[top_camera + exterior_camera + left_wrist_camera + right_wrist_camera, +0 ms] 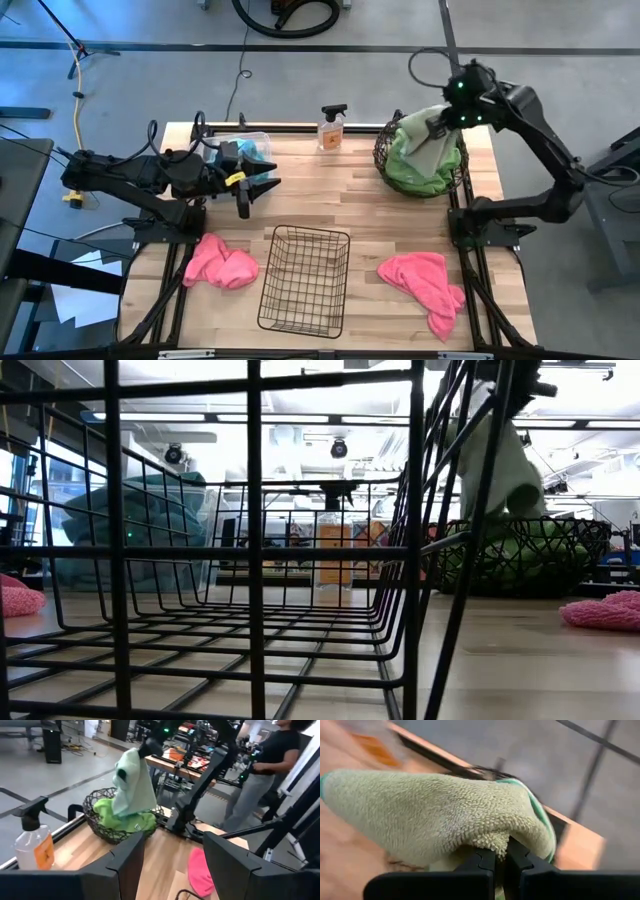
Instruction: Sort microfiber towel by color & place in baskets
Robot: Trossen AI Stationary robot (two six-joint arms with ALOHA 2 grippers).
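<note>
1. The right tool (pixel 501 856) is pinched tight on a pale green, nubby microfiber towel (pixel 435 812), which hangs in soft folds above the round dark woven-wire basket (pixel 420 160) at the far right of the table.
2. That basket already holds crumpled lime green cloth (pixel 412 168), brighter than the hanging towel.
3. The left tool (pixel 256 193) hovers over the far left of the light wood-plank table (pixel 360 205), its dark fingers spread with nothing between them.
4. Just behind it stands a clear rectangular plastic bin (pixel 247 146) with teal-blue cloth (pixel 256 150) inside.
5. A black rectangular wire-grid basket (pixel 305 280) sits at the near middle.
6. Two fluffy pink towels lie bunched on the table: one (pixel 221 263) left of the grid basket, one (pixel 424 282) right of it.
7. A clear spray bottle with an orange label (pixel 332 128) stands upright at the far edge, between bin and round basket.
8. A person (pixel 260 775) stands beyond the table.
</note>
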